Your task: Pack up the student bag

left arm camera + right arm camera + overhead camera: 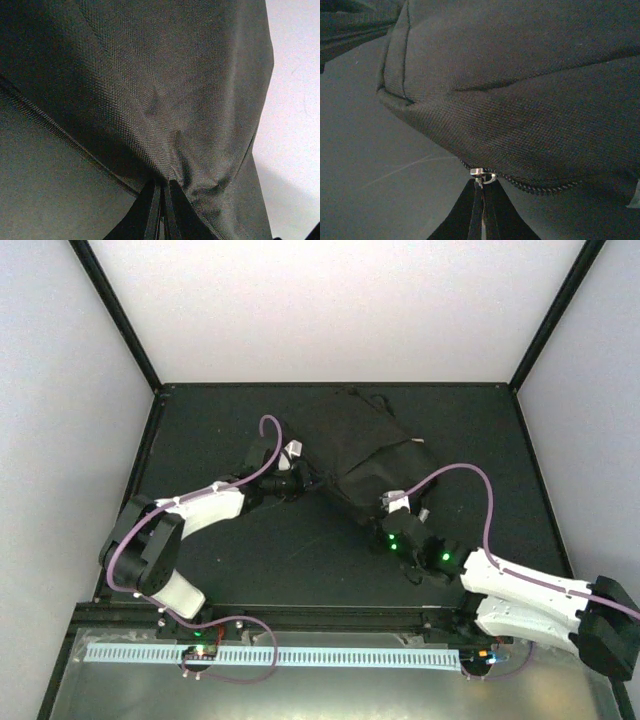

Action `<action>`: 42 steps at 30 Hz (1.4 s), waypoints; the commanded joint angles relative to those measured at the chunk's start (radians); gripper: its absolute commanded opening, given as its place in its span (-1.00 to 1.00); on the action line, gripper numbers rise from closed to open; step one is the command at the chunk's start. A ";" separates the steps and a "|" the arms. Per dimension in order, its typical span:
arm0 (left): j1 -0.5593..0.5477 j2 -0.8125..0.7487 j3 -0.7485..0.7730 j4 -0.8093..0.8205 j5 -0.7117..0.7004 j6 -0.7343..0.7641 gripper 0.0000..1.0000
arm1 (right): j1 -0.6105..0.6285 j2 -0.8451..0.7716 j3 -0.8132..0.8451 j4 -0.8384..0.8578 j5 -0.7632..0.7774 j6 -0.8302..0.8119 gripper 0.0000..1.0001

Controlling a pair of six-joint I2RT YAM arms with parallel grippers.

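You are early in the job: the student bag (pixel 365 455) lies slumped on the tabletop (pixel 250 570), it looks not yet opened, and nothing to pack shows beside it. Your left fingers (pixel 145 215) are pinched together on a fold of its coarse, woven black fabric. Your right fingers (pixel 502 215) are clamped on the small metal zipper pull (pixel 482 174) at its seamed lower edge.

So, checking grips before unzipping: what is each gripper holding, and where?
The left gripper pinches a fabric fold of the student bag; the right gripper pinches its zipper pull.
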 commanded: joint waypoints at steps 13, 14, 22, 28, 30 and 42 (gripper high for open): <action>0.197 -0.122 0.072 -0.226 -0.108 0.228 -0.97 | -0.174 0.010 0.027 -0.147 -0.354 -0.306 -0.96; 0.197 -0.128 0.078 -0.245 -0.094 0.253 -0.97 | -0.174 0.024 0.042 -0.160 -0.363 -0.327 -0.96; 0.084 -0.242 0.092 -0.411 0.014 0.345 0.91 | -0.173 0.072 0.106 -0.080 -0.520 -0.425 -0.96; -0.067 -0.425 0.002 -0.419 -0.033 0.369 0.89 | -0.173 0.122 0.154 -0.053 -0.540 -0.441 -0.96; -0.115 -0.444 0.003 -0.462 -0.053 0.447 0.81 | -0.172 0.128 0.160 -0.053 -0.540 -0.447 -0.96; -0.365 -0.603 -0.141 -0.236 -0.361 1.031 0.52 | -0.173 0.101 0.188 -0.106 -0.589 -0.487 -0.96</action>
